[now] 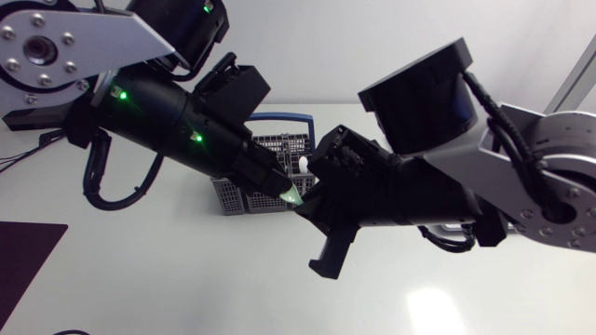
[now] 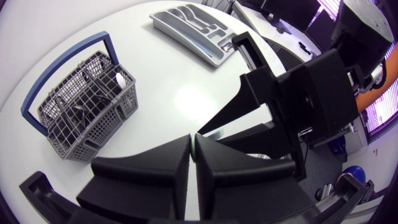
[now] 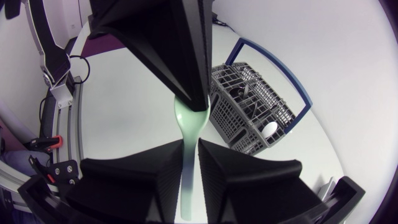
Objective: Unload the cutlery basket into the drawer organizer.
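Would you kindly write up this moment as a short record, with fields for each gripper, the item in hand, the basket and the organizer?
left gripper: shut on the green spoon, at its bowl end
right gripper: shut on the same spoon's handle
item in hand: held by both grippers above the table
cutlery basket: upright on the table, blue handle, dark utensils and a white one inside
drawer organizer: on the table to the right of the basket, some cutlery seen in it
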Motion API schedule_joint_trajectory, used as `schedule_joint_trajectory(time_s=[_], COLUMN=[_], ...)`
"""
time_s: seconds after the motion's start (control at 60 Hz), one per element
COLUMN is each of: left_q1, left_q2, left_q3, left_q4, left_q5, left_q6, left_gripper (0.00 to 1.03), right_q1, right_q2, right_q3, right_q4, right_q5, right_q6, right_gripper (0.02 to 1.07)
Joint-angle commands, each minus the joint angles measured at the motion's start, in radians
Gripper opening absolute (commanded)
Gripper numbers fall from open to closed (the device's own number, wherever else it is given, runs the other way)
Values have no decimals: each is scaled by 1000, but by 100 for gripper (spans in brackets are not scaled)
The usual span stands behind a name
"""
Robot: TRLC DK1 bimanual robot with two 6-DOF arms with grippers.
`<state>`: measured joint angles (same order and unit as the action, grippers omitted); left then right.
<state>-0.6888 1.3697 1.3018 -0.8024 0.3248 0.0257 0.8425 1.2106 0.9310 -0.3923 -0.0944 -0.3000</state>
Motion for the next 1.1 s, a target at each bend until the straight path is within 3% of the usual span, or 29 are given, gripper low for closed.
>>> schedule_joint_trajectory(time_s=[0.0, 0.133, 0.317, 0.367, 0.483, 0.617, 0.817, 1.083], left_q1=[0, 2, 12, 14, 17, 26, 49, 172], left_q2=[-24, -29, -44, -47, -54, -54, -55, -58], left_q3=[17, 16, 22, 25, 30, 42, 68, 114], left_q4=[-1, 0, 11, 11, 25, 46, 74, 95], left_q5=[11, 11, 11, 11, 11, 11, 11, -4], left_q6=[0, -1, -7, -7, -10, -21, -23, -12], left_gripper=[4, 4, 16, 21, 45, 60, 66, 66], right_q1=[-6, -14, -14, -14, -13, -13, -11, -77], right_q2=[9, 6, 1, 1, 1, 0, -11, -83], right_q3=[-23, -29, -38, -44, -54, -61, -80, -113], right_q4=[-5, -6, -10, -10, -10, -11, -20, -63], right_q5=[2, -19, -34, -41, -51, -74, -96, -151], right_q6=[-2, 1, -1, 1, 6, 9, 6, -37], right_gripper=[13, 12, 12, 12, 12, 12, 12, 12])
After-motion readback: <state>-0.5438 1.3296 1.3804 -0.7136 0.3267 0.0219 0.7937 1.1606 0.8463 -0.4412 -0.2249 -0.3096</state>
